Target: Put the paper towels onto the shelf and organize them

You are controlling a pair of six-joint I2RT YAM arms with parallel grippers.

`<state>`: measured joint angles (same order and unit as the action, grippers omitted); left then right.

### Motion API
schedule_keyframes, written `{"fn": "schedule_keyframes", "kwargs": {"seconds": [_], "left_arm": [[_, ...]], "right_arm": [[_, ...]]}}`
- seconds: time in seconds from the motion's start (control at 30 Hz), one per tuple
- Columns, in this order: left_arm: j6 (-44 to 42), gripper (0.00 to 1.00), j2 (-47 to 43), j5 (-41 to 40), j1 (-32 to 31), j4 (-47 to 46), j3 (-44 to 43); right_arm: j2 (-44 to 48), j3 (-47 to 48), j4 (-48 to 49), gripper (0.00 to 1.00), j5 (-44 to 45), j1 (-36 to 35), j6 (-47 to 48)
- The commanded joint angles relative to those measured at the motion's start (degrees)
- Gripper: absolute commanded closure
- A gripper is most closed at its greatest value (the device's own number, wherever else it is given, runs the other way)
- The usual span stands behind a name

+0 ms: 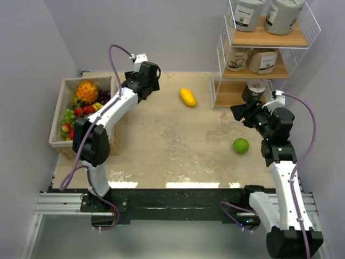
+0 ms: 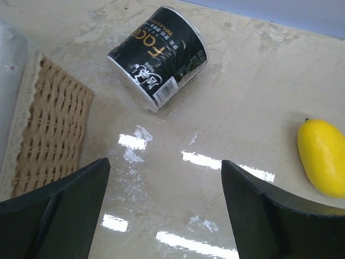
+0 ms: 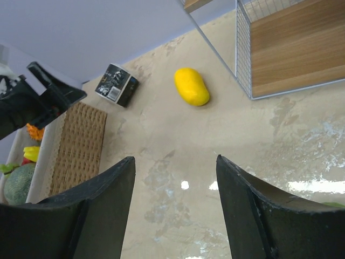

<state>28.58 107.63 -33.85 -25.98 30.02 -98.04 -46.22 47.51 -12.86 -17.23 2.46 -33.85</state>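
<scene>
A black paper towel roll [image 2: 156,56] with a white label lies on its side on the table near the back wall, also seen as the black roll [image 3: 116,84] in the right wrist view. My left gripper [image 2: 164,162] hovers open just short of it, nothing between the fingers; from above, the left gripper [image 1: 151,75] hides that roll. The shelf [image 1: 294,38] stands at the back right with two grey rolls [image 1: 267,13] on top, two tan rolls [image 1: 250,59] in the middle and one black roll [image 1: 256,87] at the bottom. My right gripper [image 1: 237,112] is open and empty in front of the shelf's bottom board [image 3: 291,48].
A yellow fruit [image 1: 187,97] lies on the table between the arms and the shelf. A green fruit [image 1: 241,145] sits beside the right arm. A woven basket [image 1: 62,143] of mixed fruit stands at the left, close to the left arm.
</scene>
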Motion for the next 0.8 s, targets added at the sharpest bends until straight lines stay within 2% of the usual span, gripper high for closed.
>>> {"fn": "schedule_keyframes", "kwargs": {"seconds": [0.0,0.2,0.27,0.33,0.47,0.77], "left_arm": [[3.06,0.11,1.70,-0.17,1.10,-9.88,-2.15],[0.52,0.10,8.37,-0.61,3.12,-10.33,-7.86],[-0.53,0.10,10.31,1.58,4.61,-11.21,-9.36],[-4.30,0.11,12.50,6.65,6.45,-12.87,-11.98],[-10.11,0.12,16.81,7.30,7.52,-12.62,-17.97],[-15.57,0.11,23.14,8.88,9.98,-15.78,-22.54]], "right_arm": [[-0.10,1.28,0.56,0.34,-2.37,-0.17,-0.25],[-0.46,1.10,1.96,0.34,-3.69,-0.26,-1.66],[-0.28,1.18,2.05,0.34,-2.63,-0.17,-1.31],[-0.80,2.06,1.18,0.34,-2.02,-0.26,-0.44],[-1.68,3.47,0.29,0.34,-1.84,-0.26,0.54],[-2.91,3.82,0.91,0.35,-2.10,-0.26,0.27]]}}
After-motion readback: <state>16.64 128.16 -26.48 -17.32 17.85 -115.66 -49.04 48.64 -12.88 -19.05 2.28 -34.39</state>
